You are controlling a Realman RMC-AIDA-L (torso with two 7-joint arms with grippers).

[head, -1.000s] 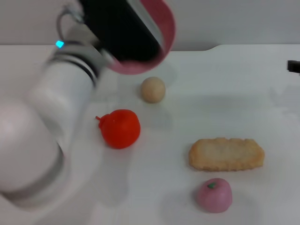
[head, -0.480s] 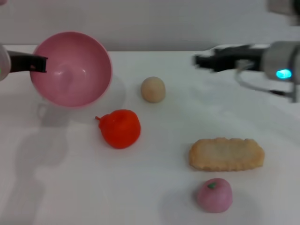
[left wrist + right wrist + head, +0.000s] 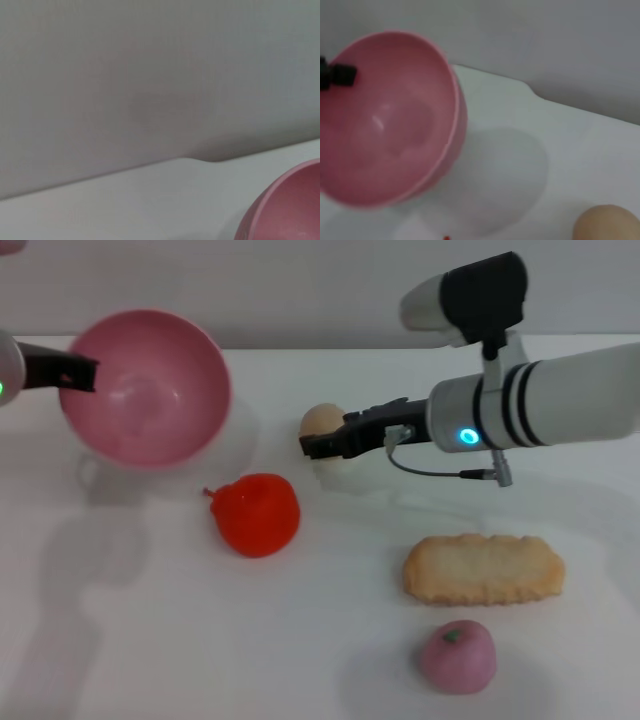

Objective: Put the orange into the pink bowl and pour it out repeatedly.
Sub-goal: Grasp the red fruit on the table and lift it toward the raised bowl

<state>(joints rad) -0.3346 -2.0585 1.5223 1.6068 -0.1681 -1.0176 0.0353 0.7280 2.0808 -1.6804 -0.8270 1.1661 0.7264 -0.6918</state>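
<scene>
The red fruit lies on the white table, left of centre. Up and to its left, the empty pink bowl (image 3: 145, 390) hangs tilted above the table with its opening toward me. My left gripper (image 3: 72, 372) is shut on the bowl's left rim. The right wrist view shows the bowl (image 3: 390, 125) with a dark left fingertip (image 3: 341, 75) on its rim, and the left wrist view catches only an edge of the bowl (image 3: 290, 205). My right gripper (image 3: 322, 445) reaches in from the right and hovers just in front of the beige ball (image 3: 320, 419), above and to the right of the red fruit.
A long tan biscuit (image 3: 483, 568) lies at the right front. A small pink apple (image 3: 456, 655) with a green stem sits nearer the front edge. The beige ball (image 3: 605, 225) also shows in the right wrist view. A grey wall runs behind the table.
The left arm swung the bowl from the top centre out to the left and has held it there. The right arm came in from the right, and its gripper now sits by the beige ball.
</scene>
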